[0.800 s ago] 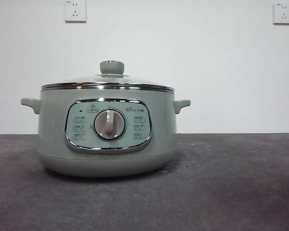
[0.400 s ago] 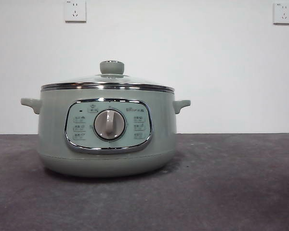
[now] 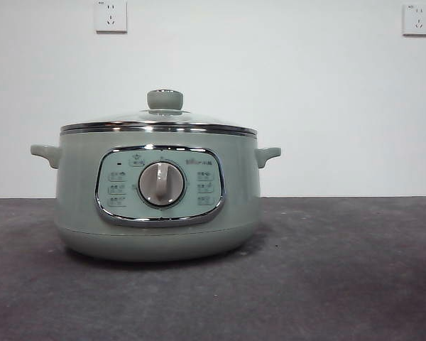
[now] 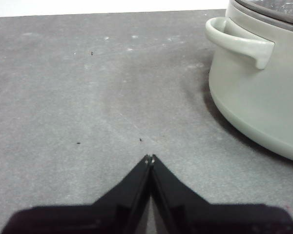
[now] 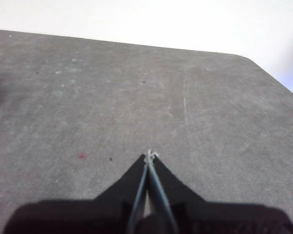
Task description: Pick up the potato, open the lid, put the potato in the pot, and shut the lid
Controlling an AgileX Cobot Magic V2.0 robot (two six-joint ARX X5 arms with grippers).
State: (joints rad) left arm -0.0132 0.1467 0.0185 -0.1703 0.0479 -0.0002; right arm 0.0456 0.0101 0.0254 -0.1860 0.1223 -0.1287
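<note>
Two arms wait clear of the work: neither shows in the front view, and both the left gripper (image 4: 150,158) and the right gripper (image 5: 149,155) hang over bare bench (image 3: 341,284) with their black jaws pressed tip to tip, holding nothing. The potato shows in no view, so which way it lies from either pair of jaws, and how its long axis runs, cannot be told. The pot (image 3: 156,192) stands left of centre on the bench, a round sage-green body with a glossy, smooth wall, stubby side handles and a chrome-framed panel with a dial. The lid (image 3: 158,121) sits shut on it, clear glass in a steel rim with a pale green knob. The left gripper is the nearer to the pot, whose handle and wall (image 4: 254,83) lie just beside and beyond its jaws. The bench is dark grey, matte and faintly scuffed.
</note>
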